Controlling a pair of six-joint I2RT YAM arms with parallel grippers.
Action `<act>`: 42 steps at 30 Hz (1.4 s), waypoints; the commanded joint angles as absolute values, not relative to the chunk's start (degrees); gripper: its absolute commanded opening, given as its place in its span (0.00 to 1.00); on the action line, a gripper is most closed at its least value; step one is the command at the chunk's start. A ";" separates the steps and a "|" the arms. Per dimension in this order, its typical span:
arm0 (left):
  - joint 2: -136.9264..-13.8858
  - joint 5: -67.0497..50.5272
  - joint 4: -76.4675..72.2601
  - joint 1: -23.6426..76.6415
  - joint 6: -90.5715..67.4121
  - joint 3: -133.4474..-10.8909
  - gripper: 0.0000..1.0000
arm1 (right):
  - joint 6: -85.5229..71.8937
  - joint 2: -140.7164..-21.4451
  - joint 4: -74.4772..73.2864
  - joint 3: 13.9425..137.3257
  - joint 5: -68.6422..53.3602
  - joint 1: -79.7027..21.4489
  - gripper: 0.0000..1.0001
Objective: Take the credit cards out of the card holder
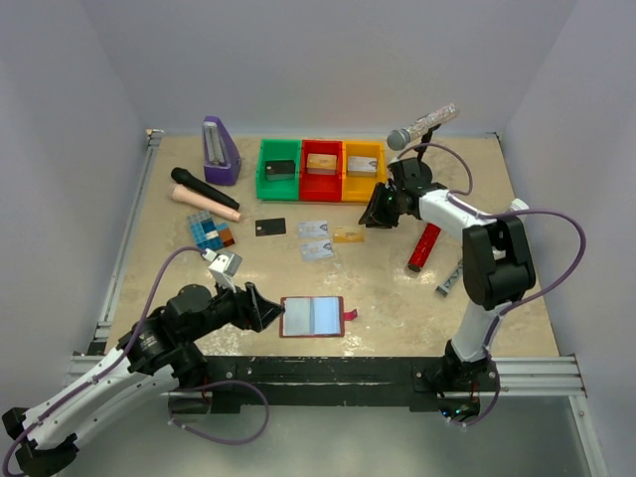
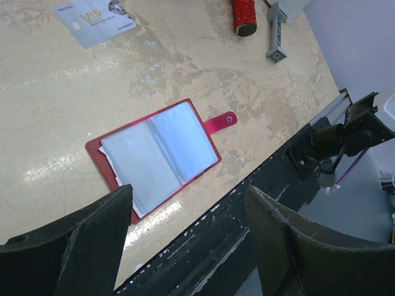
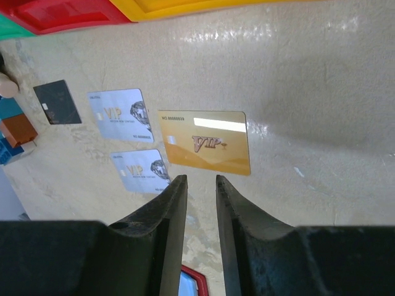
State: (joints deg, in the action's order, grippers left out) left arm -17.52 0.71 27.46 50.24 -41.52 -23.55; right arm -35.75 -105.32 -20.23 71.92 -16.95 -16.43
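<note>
Right pincer (image 3: 200,182): jaws a narrow slit, nothing between, poised over the near edge of the gold card (image 3: 207,143). It lies flat just beside the silvery cards (image 3: 143,170), with the black card (image 3: 57,102) farther off. Card holder (image 2: 154,160) lies open and flat; left pincer (image 2: 188,197) wide, empty, hanging near it. Risk: a dipping fingertip skids the gold card onto its neighbour. Pale edge in the holder's pocket, maybe a leftover card; cannot tell.

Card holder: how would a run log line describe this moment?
card holder: lying open | out on table: black card, silver cards, gold card | right hand: slightly open, empty | left hand: open, empty
</note>
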 commanded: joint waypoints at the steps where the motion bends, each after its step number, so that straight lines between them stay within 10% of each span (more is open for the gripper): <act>1: -17.75 0.26 25.84 49.92 -42.45 -23.47 0.78 | -34.63 -100.29 -20.39 69.79 -14.59 -16.00 0.32; 28: -28.21 10.71 24.96 50.01 -56.23 -21.62 0.86 | -38.94 -64.86 -19.59 35.68 1.05 -45.17 0.57; 42: -30.85 4.75 18.73 50.01 -55.02 -19.07 0.80 | -40.34 -73.39 -19.25 36.04 -1.58 -47.64 0.35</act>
